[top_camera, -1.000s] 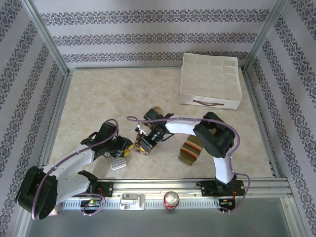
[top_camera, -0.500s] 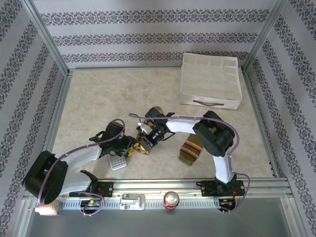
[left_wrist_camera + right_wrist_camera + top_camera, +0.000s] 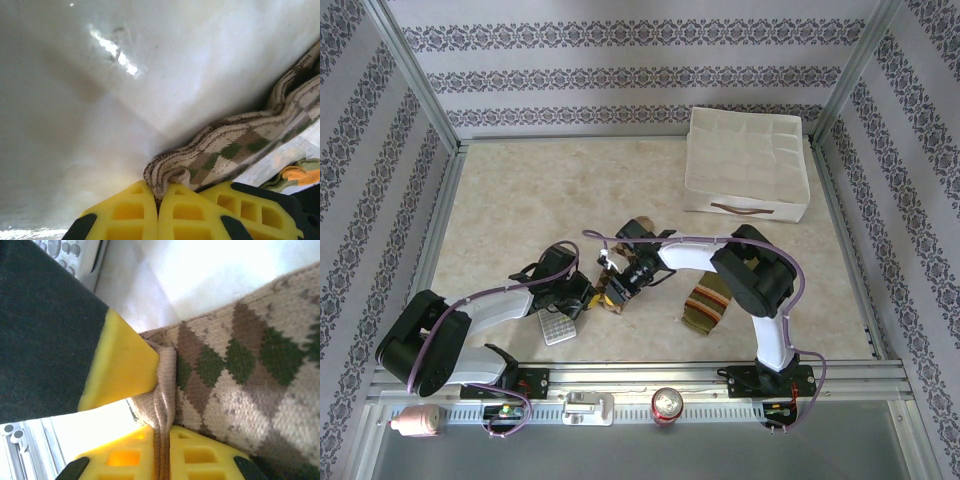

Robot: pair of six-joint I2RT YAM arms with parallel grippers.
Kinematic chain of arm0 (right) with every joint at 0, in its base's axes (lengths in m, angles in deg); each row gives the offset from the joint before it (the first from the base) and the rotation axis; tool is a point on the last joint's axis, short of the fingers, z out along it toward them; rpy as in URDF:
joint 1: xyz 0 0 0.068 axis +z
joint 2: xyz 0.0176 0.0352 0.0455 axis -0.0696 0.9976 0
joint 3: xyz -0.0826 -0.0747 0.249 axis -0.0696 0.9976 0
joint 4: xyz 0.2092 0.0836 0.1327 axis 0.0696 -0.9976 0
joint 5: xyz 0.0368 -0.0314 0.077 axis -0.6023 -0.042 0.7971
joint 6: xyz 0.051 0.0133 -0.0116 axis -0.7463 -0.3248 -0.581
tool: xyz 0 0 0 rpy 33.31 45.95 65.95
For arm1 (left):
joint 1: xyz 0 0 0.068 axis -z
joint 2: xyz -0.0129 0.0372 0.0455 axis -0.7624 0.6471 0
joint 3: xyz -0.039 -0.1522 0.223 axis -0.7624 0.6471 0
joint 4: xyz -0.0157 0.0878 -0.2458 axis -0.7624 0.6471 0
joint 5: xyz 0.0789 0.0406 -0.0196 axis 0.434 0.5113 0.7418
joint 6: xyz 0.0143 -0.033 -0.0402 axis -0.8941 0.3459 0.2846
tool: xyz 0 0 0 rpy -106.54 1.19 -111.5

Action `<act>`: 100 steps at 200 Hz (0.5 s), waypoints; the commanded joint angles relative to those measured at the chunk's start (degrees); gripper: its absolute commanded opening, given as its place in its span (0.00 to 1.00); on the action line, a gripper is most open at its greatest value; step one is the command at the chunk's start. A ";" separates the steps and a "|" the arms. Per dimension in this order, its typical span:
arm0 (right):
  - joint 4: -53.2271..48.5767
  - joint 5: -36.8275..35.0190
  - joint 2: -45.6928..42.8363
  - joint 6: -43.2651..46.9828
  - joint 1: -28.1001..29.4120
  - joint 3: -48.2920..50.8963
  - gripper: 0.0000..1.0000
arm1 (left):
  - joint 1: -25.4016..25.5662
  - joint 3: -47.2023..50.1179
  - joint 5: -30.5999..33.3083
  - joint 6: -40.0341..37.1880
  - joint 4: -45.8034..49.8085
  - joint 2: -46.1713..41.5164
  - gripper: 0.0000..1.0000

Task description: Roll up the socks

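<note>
The brown and beige argyle knitted sock (image 3: pixel 240 360) lies bunched near the middle of the pale marbled table (image 3: pixel 520 200), where both arms meet over it. The left gripper (image 3: pixel 159 194) has its 2 yellow fingers pressed together on the sock's folded edge. The right gripper (image 3: pixel 161 445) is clamped on a fold of the same sock, touching 1 of the left gripper's yellow fingers (image 3: pixel 122 367). The olive green sock with orange and coloured stripes (image 3: pixel 705 306) lies flat just right of them, untouched. A grey calculator (image 3: pixel 558 329) sits just in front of the left gripper. A white fabric box (image 3: pixel 748 160) stands at the far right.
</note>
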 commanded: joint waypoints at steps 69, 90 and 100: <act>11.32 -36.40 -27.70 32.52 13.89 20.48 0.50 | -1.39 -1.30 -0.13 4.11 12.34 1.35 0.00; 11.99 -45.09 -26.11 38.45 17.93 20.51 0.50 | -2.55 -2.42 -0.80 2.75 14.60 2.06 0.00; 14.53 -49.77 -24.82 41.42 19.88 20.94 0.50 | -2.90 -2.77 -1.04 2.36 14.86 2.38 0.00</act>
